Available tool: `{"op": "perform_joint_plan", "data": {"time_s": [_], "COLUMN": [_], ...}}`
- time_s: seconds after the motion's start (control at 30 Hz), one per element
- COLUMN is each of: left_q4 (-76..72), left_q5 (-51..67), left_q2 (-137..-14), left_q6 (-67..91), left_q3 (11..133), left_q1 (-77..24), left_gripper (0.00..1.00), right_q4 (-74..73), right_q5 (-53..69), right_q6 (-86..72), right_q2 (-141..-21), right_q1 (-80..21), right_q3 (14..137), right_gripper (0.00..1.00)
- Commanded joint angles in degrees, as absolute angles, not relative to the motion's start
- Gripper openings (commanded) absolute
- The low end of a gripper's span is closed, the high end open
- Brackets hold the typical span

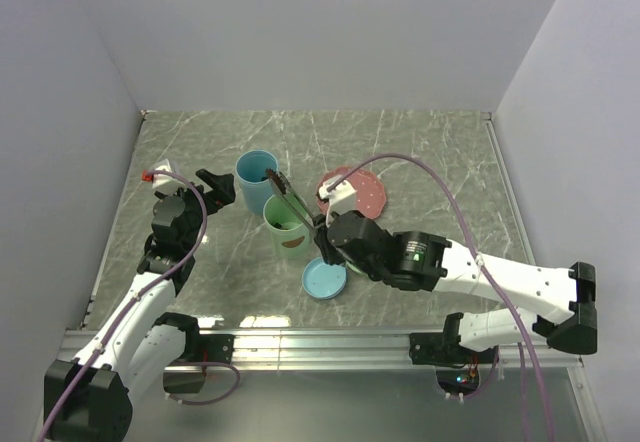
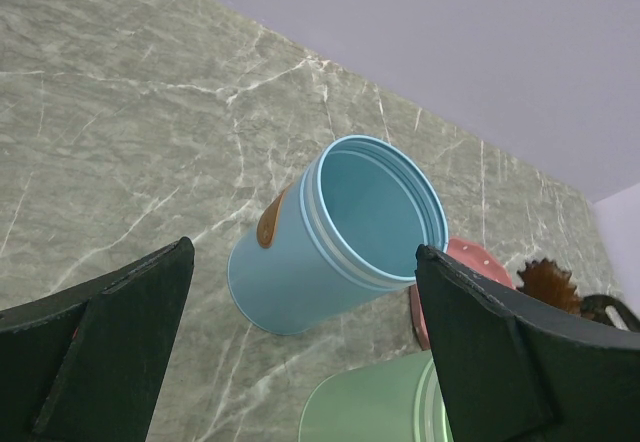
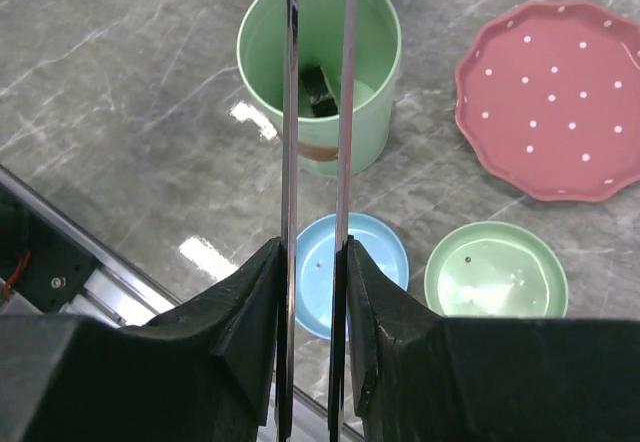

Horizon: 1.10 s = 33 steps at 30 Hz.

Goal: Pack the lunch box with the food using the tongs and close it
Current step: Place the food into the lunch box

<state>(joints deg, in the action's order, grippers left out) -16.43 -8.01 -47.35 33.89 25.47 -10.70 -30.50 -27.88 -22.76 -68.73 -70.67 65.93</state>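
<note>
My right gripper point(image 3: 315, 252) is shut on the long metal tongs point(image 3: 290, 112), whose two slim arms run straight up the right wrist view. In the top view the tongs point(image 1: 290, 198) slant from the right gripper point(image 1: 322, 234) up-left over the green tub point(image 1: 288, 228) to the blue tub's point(image 1: 256, 176) rim. These tubs make up the lunch box. One dark-and-cream food block point(image 3: 320, 92) lies inside the green tub point(image 3: 320, 147). My left gripper point(image 1: 215, 185) is open beside the blue tub point(image 2: 330, 237), holding nothing. Both tubs stand uncovered.
A blue lid point(image 3: 368, 262) and a green lid point(image 3: 495, 280) lie upturned near the front edge. The pink dotted plate point(image 3: 555, 102) at the right shows no food on it. White walls enclose the marble table point(image 1: 440, 162); an aluminium rail point(image 1: 300, 342) runs along the front.
</note>
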Motion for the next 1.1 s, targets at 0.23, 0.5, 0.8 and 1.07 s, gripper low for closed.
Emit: {"op": "perform_joint_plan", "data": {"time_s": [0.23,0.5,0.8,1.07], "left_q4": [-17.7,-17.8,-17.8,-17.7], "left_q5": [-8.5,-8.7,-8.9,-8.8], "left_q2": [-46.2,-46.2,-46.3,-46.0], "left_q6": [34.3,34.3,34.4,34.5], "left_q3": [25.0,25.1,25.0,25.0], "left_q1": [-10.7,-10.7,-10.7,-10.7], "left_gripper": [1.0,1.0,0.99,0.99], "right_q4": [-31.5,-31.3,-33.4,-34.3], "right_q5": [-33.4,-32.4,-33.1,-33.4], "right_q6": [-28.0,-28.2,-29.9,-30.8], "right_q2": [-62.9,-60.3,-61.1,-60.6], "right_q1": [-75.0,-76.2,-77.6,-78.7], "right_q3": [61.5,59.4,59.4,59.3], "right_gripper": [0.22,0.23,0.24,0.35]}}
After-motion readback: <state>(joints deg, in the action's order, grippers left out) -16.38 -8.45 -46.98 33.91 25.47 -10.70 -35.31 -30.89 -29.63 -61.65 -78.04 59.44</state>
